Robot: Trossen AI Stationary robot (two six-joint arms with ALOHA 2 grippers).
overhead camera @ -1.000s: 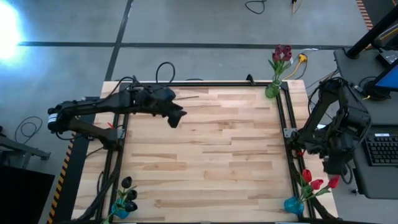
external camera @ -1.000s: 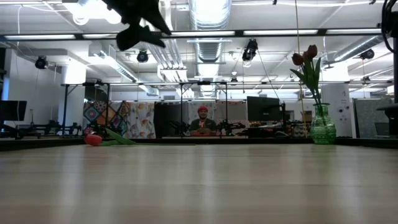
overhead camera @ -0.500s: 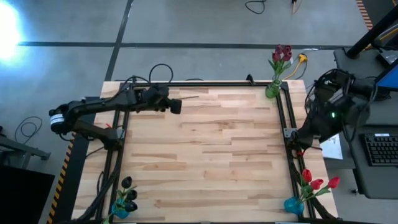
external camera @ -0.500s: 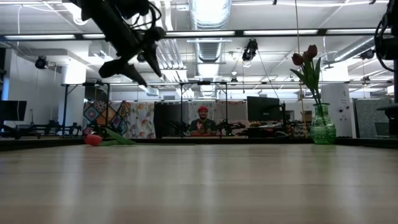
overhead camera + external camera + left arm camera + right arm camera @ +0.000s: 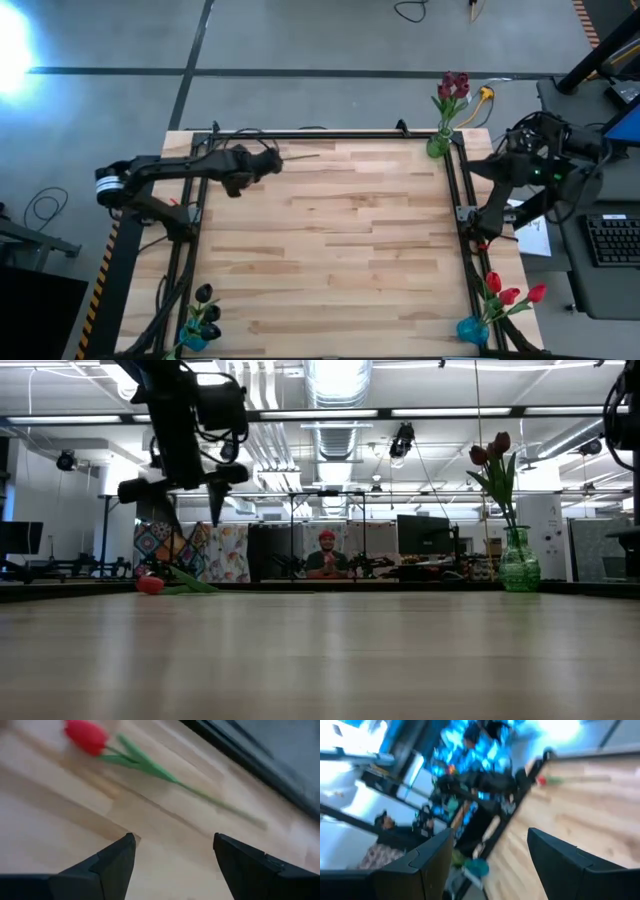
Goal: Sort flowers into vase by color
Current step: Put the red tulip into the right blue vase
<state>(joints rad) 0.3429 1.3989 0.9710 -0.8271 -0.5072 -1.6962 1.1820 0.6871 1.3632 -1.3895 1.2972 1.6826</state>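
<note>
One red flower (image 5: pixel 86 736) lies flat on the table near its far left edge, its green stem (image 5: pixel 303 156) pointing toward the table's right. My left gripper (image 5: pixel 172 855) is open and hangs above it (image 5: pixel 172 495), slanting down, and touches nothing. In the low view the flower's head (image 5: pixel 150 584) lies below the gripper's fingers. My right gripper (image 5: pixel 490 860) is open and empty, held high over the table's right edge, where the right arm (image 5: pixel 535 175) is folded up.
A green vase (image 5: pixel 438 145) with dark red flowers (image 5: pixel 453 86) stands at the far right corner. A blue vase (image 5: pixel 472 330) with red flowers sits at the near right, another (image 5: pixel 193 337) with near-black flowers at the near left. A person (image 5: pixel 327 558) sits beyond the table.
My left gripper has come down and gone toward the table's far left, over the red flower. It has rolled about its own line, and its fingers stand wider apart. My right arm has risen beside the table's right edge, its gripper tipping from pointing down to about level.
</note>
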